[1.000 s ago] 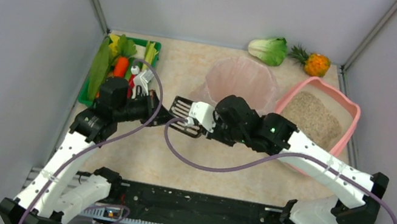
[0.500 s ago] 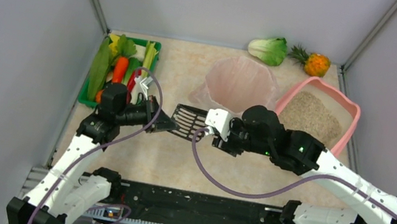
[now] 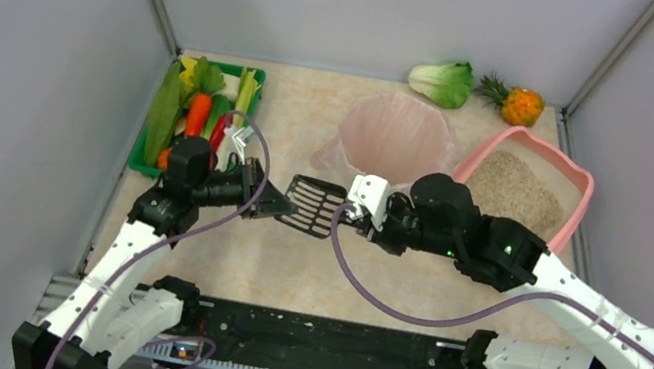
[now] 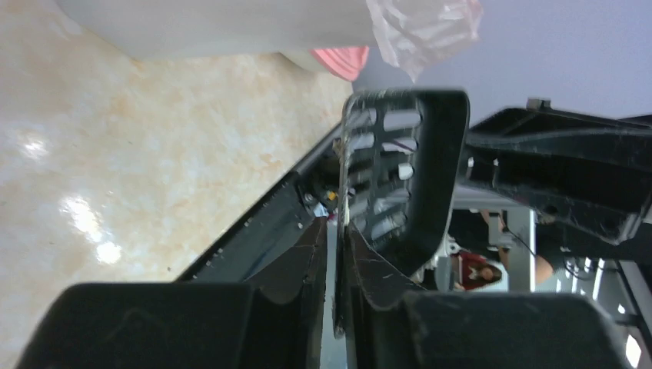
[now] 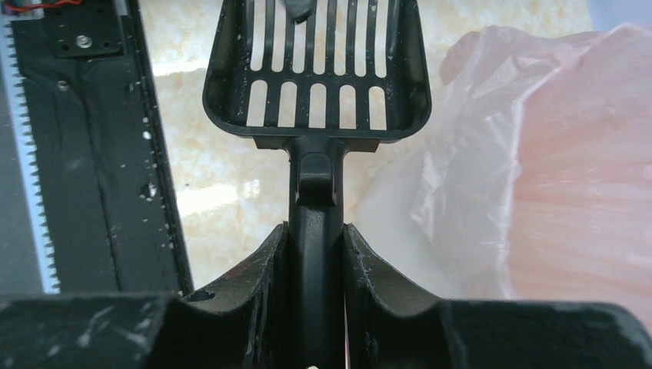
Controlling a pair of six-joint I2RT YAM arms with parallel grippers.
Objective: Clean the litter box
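Note:
The pink litter box (image 3: 580, 181), filled with beige sand, stands at the back right, with neither gripper near it. A black slotted litter scoop (image 3: 311, 204) hangs above the table's middle between the two arms. My right gripper (image 3: 351, 211) is shut on its handle, which fills the gap between the fingers in the right wrist view, below the scoop (image 5: 315, 69) head. From the left, my left gripper (image 3: 284, 204) is nearly closed on the scoop's front rim. In the left wrist view the scoop (image 4: 404, 169) rim sits between the left gripper (image 4: 336, 238) jaws, with a sliver of light on one side.
A white bin with a pink liner (image 3: 397, 136) stands just behind the scoop, and the liner (image 5: 553, 154) fills the right of the right wrist view. A green vegetable tray (image 3: 256, 74) is at the back left. A cabbage (image 3: 443, 81) and a pineapple (image 3: 523, 105) lie at the back.
My right gripper has risen slightly, still closed on the scoop's handle. The left gripper and the scoop have barely shifted.

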